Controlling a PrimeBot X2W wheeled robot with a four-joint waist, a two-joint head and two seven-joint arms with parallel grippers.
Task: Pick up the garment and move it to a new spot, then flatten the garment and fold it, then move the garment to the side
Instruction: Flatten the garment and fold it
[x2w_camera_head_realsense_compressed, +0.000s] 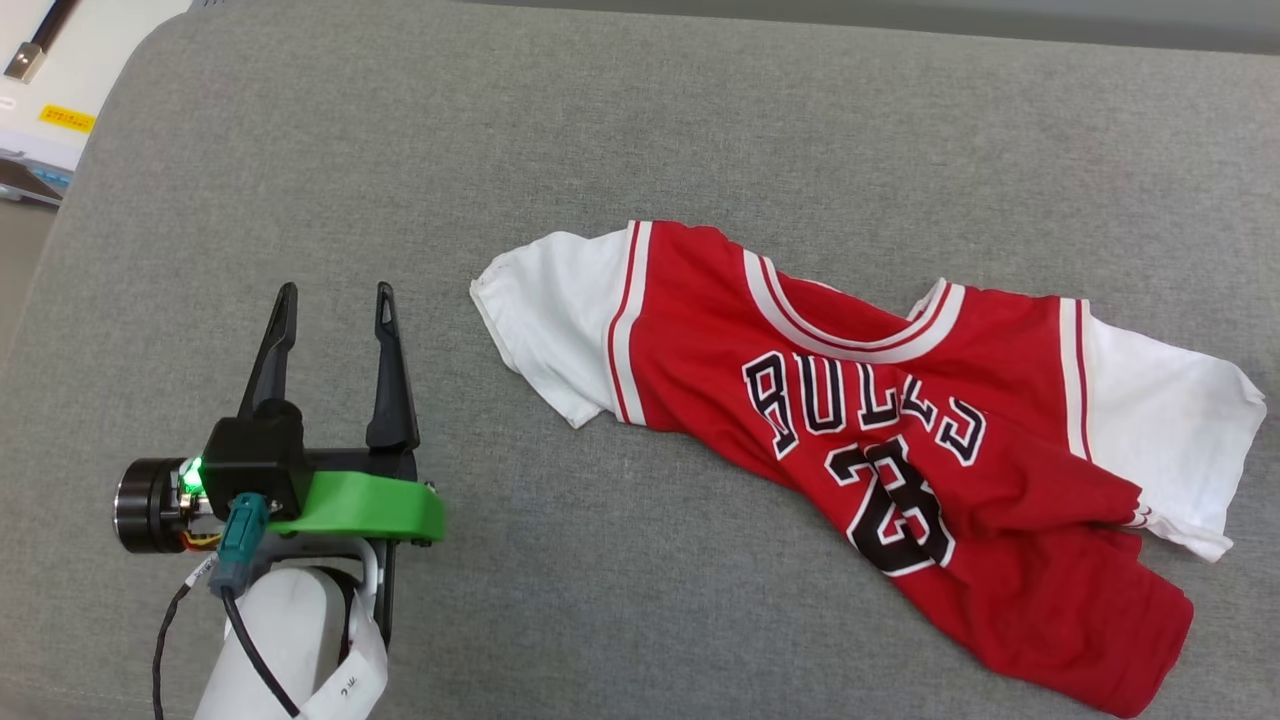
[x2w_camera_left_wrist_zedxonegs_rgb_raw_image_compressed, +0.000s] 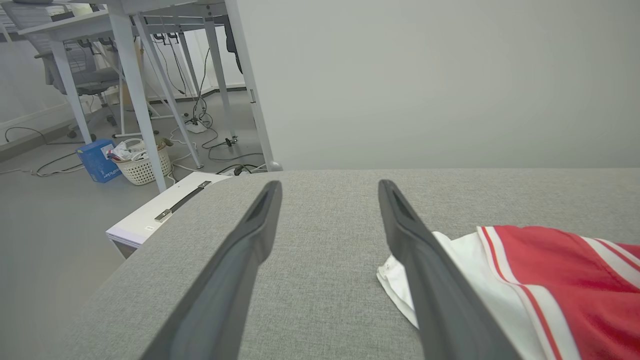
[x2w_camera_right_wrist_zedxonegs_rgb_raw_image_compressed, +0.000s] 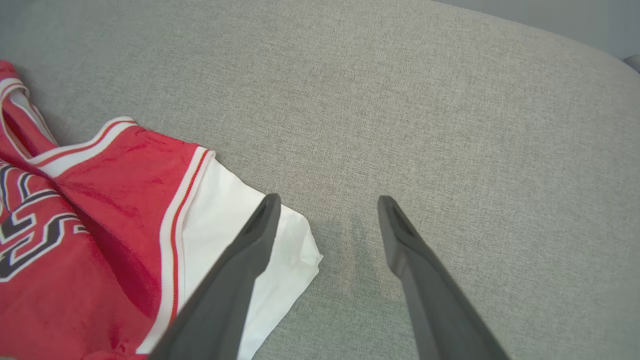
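Observation:
The garment (x2w_camera_head_realsense_compressed: 880, 430), a red jersey with white sleeves and black "BULLS 23" print, lies rumpled and skewed on the grey cushion, front side up. My left gripper (x2w_camera_head_realsense_compressed: 335, 305) stands open at the lower left, a short way left of the shirt's white sleeve, with nothing between its fingers. In the left wrist view that sleeve (x2w_camera_left_wrist_zedxonegs_rgb_raw_image_compressed: 470, 260) lies just beyond the right finger of the left gripper (x2w_camera_left_wrist_zedxonegs_rgb_raw_image_compressed: 330, 192). My right gripper (x2w_camera_right_wrist_zedxonegs_rgb_raw_image_compressed: 327, 205) is open above the cushion, its left finger over the other white sleeve (x2w_camera_right_wrist_zedxonegs_rgb_raw_image_compressed: 235, 225) of the garment (x2w_camera_right_wrist_zedxonegs_rgb_raw_image_compressed: 90, 235), holding nothing.
The grey cushion (x2w_camera_head_realsense_compressed: 600, 130) stretches wide behind and left of the shirt. A white cabinet (x2w_camera_head_realsense_compressed: 50, 90) stands past its far-left corner. In the left wrist view, desk legs (x2w_camera_left_wrist_zedxonegs_rgb_raw_image_compressed: 135, 95), a basket (x2w_camera_left_wrist_zedxonegs_rgb_raw_image_compressed: 142, 165) and a blue box (x2w_camera_left_wrist_zedxonegs_rgb_raw_image_compressed: 97, 160) stand on the floor beyond.

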